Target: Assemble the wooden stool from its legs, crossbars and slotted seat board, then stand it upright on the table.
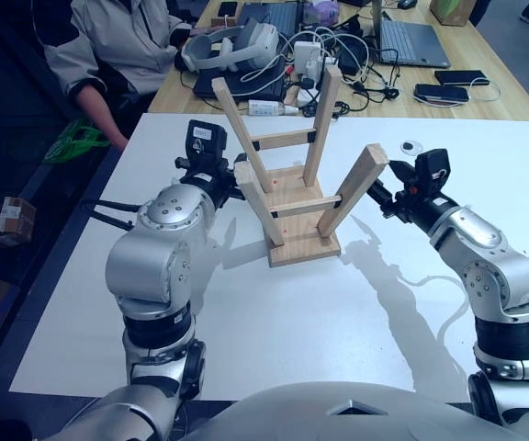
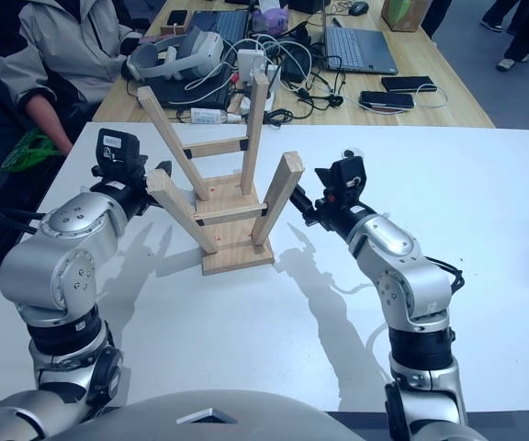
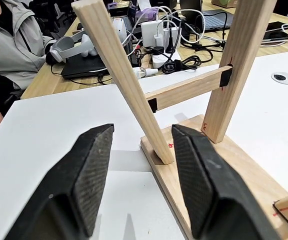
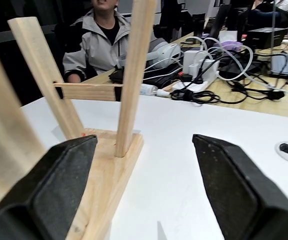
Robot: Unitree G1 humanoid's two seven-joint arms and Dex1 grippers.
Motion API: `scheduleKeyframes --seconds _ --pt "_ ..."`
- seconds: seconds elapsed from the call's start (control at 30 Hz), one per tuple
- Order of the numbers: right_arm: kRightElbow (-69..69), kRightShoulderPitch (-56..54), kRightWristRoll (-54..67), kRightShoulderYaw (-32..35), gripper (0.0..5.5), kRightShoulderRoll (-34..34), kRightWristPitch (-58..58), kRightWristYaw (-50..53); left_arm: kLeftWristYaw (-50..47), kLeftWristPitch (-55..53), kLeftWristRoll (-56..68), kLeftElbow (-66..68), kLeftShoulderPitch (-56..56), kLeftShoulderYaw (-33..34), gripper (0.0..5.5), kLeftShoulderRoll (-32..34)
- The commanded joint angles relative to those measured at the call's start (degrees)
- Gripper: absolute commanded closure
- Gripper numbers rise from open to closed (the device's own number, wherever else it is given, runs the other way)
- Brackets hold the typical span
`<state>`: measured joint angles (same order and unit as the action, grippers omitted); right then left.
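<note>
Upside down at the centre of the frame, the wooden stool (image 1: 292,197) rested on its slotted seat board (image 1: 306,246), which lay flat on the white tabletop (image 1: 246,331). All four legs pointed up and splayed outward. The coming turn-over looked to depend on that: the legs' long axes ran upward and away from the board, so the stool would have to be tipped through a half turn before it could stand.

The left hand (image 1: 235,182), centre-left, sat just beside the upper end of the near-left leg (image 1: 260,202), its two dark padded fingers spread apart and gripping nothing. The right hand (image 1: 384,191), centre-right, was at the tip of the near-right leg (image 1: 356,188), also spread wide and empty. The stool lay between the two hands, each about as close to its own leg as the other. Whether either finger pad actually touched the wood could not be settled from these angles.

The stool appeared fully put together. It was pale, square-cut timber, with two taller legs toward the upper part of the frame joined by a crossbar (image 1: 283,140) with dark ends. A second crossbar (image 1: 306,207) linked the nearer pair lower down. Small red marks showed on the board near the leg bases.
</note>
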<state>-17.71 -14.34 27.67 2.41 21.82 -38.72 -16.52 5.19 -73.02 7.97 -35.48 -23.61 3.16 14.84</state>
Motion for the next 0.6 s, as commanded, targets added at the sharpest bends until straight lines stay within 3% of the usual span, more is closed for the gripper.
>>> scheduleKeyframes --seconds 0.03,0.13,0.23,0.27,0.37,0.43,0.5,0.6 --pt "3.2 -3.3 -1.1 1.8 1.93 1.1 2.5 -2.0 2.9 10.3 3.1 3.7 -8.9 10.5 3.39 2.5" --pt "3.8 -3.7 -1.3 1.6 1.93 0.2 3.3 -2.6 7.2 12.9 14.4 5.0 -19.4 21.2 3.39 0.8" --pt "3.3 -3.6 -1.2 0.8 1.93 -0.8 3.4 -3.1 12.2 10.9 25.2 2.2 -21.9 22.0 3.39 0.4" --pt "2.9 -3.4 -1.2 0.6 1.93 -1.1 3.3 -3.2 13.2 9.5 26.5 1.5 -19.8 19.7 3.39 1.2" --pt "2.3 -3.0 -1.2 0.2 1.93 -1.9 3.0 -3.5 14.9 2.0 22.4 2.8 -7.0 2.7 3.39 11.8" --pt "2.0 -2.8 -1.1 0.1 1.93 -1.9 2.8 -3.6 15.3 1.3 20.7 3.6 -1.6 -4.6 3.39 14.3" --pt "2.2 -3.0 -1.2 0.0 1.93 -1.8 2.7 -3.9 15.2 3.0 20.3 3.1 -0.2 -7.3 3.39 13.8" --pt "2.2 -3.0 -1.3 0.0 1.93 -1.8 2.7 -4.2 12.9 6.5 19.5 5.4 -3.5 -3.7 3.39 10.6"
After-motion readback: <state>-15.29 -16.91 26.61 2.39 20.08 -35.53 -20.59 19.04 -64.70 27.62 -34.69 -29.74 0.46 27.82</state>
